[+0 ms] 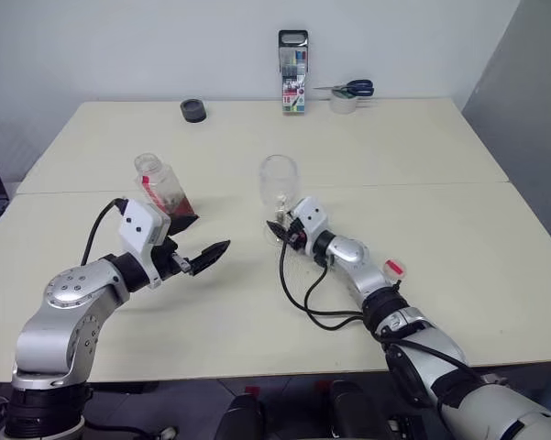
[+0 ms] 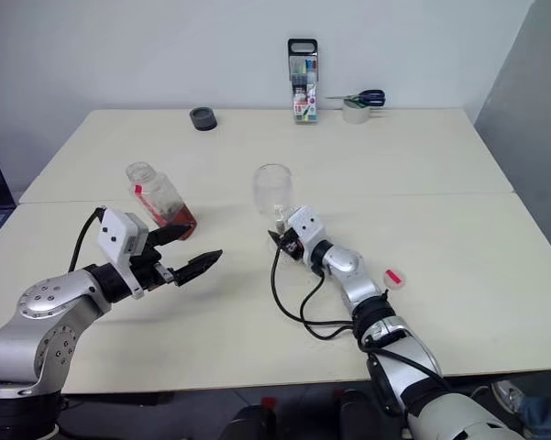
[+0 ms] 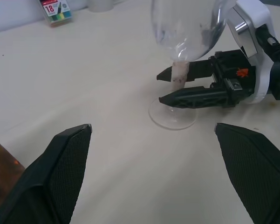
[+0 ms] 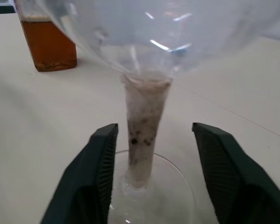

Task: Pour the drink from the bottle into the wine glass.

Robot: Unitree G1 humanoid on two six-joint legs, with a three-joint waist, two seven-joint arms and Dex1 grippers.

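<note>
Wine glass (image 1: 278, 177) upright mid-table, empty; right gripper (image 4: 151, 163) jaws apart either side of stem, not clamped. Bottle (image 2: 159, 199) w/ drink left of glass, uncapped; left gripper (image 2: 194, 258) wide open nearby, empty. Risk: off-centre closure tips glass.

The right gripper (image 4: 151, 179) has its two black fingers (image 4: 91, 179) spread to either side of the wine glass (image 4: 144, 121) stem, neither pad touching it. The stem looks cloudy and speckled. The glass stands on the pale table (image 4: 42, 126). At upper left sits the bottle (image 4: 46, 39), holding the amber drink (image 4: 49, 46).
</note>
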